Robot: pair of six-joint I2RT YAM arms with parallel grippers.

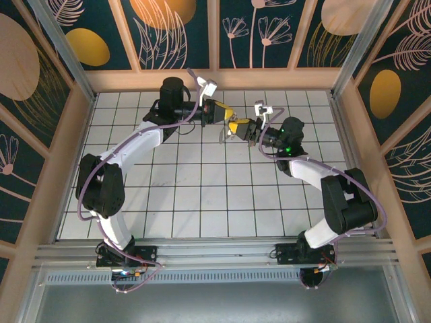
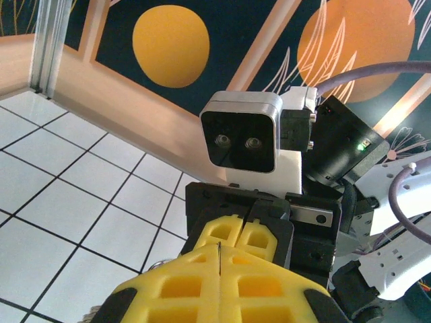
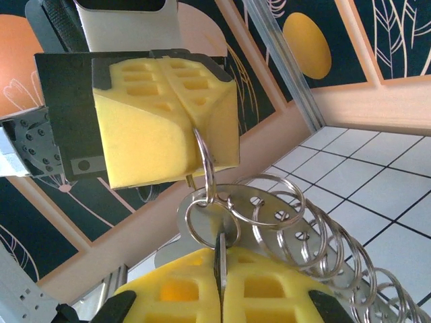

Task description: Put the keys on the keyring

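Left gripper [image 3: 192, 121]: fingers pressed together, pinching one ring of the keyring [image 3: 276, 205] | right gripper [image 3: 217, 286]: clamped tight on a thin metal strip [image 3: 219, 256] linked into those rings, key or ring cannot be told | keyring: midair between both grippers, above the tiled table [image 1: 202, 195]

Landmark: silvery wire keyring [image 3: 211, 167], over far middle of white tiled table [image 1: 188, 195]. My left gripper [image 3: 195, 131] directly above keyring, pinching its top. My right gripper [image 3: 220, 272] directly below, clamped on thin flat silvery key [image 3: 219, 247] touching keyring. Chain of silvery wire rings [image 3: 316, 242] runs right of keyring in right wrist view.
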